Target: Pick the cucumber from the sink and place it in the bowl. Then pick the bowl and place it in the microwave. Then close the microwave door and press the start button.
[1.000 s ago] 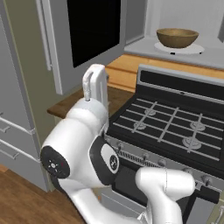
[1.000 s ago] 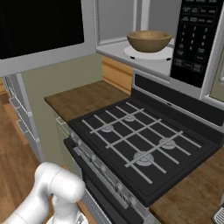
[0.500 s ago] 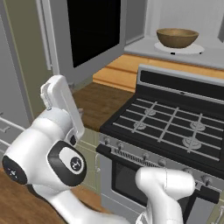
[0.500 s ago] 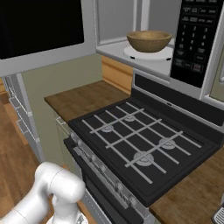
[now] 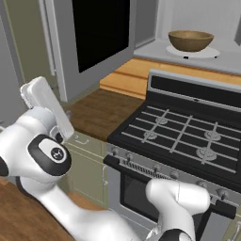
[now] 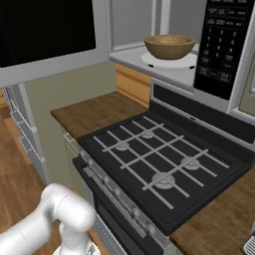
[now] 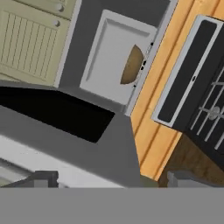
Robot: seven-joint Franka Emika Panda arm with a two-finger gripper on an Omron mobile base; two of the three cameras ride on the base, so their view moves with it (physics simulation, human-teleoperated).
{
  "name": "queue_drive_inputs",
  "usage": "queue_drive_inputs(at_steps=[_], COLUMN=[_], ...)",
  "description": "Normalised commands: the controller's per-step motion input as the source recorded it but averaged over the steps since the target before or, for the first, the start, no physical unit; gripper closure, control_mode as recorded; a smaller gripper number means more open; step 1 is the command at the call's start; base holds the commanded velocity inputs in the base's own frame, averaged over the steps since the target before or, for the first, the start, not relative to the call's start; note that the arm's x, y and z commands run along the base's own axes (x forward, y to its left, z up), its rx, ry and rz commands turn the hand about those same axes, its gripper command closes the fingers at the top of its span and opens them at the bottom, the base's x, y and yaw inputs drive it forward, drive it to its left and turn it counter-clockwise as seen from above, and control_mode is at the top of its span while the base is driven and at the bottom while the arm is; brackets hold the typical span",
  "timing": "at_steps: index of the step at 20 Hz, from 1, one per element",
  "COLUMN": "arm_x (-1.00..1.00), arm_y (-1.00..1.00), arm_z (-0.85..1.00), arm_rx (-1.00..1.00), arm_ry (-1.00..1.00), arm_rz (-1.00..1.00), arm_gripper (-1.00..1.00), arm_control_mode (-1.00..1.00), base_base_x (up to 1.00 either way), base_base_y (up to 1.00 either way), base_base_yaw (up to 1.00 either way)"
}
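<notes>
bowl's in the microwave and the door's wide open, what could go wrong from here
The microwave door stands swung far out over the counter, and the hand is close to its frame, so it might bump or scrape the door rather than push it cleanly. A hard swing could jolt the bowl on the turntable. The door may not fully shut.

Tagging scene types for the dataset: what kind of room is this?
A kitchen, rendered in simulation. A black gas stove sits between wooden counters; above it an open microwave holds a wooden bowl on its turntable. Olive-green panelled cabinets show in the hand view.
</notes>
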Motion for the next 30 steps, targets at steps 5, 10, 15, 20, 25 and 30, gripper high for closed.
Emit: queue_drive_inputs(at_steps=[5,10,15,20,25,30], arm_x=[0.58,0.57,0.52,0.63,0.29,-0.01], arm_y=[0.45,0.4,-0.02,-0.01,-0.22,-0.57], arm_z=[-0.28,-0.22,-0.02,-0.18,-0.02,0.14], arm_rx=[0.01,0.0,0.0,0.0,0.02,0.12], arm_ry=[0.0,0.0,-0.02,-0.03,-0.09,-0.25], arm_rz=[0.0,0.0,-0.01,-0.06,-0.08,-0.09], arm_gripper=[-1.0,-1.0,-1.0,-1.0,-1.0,-1.0], arm_control_mode=[-1.0,-1.0,-1.0,-1.0,-1.0,-1.0], base_base_x=[0.0,0.0,0.0,0.0,0.0,0.0], base_base_y=[0.0,0.0,0.0,0.0,0.0,0.0], base_base_yaw=[0.0,0.0,0.0,0.0,0.0,0.0])
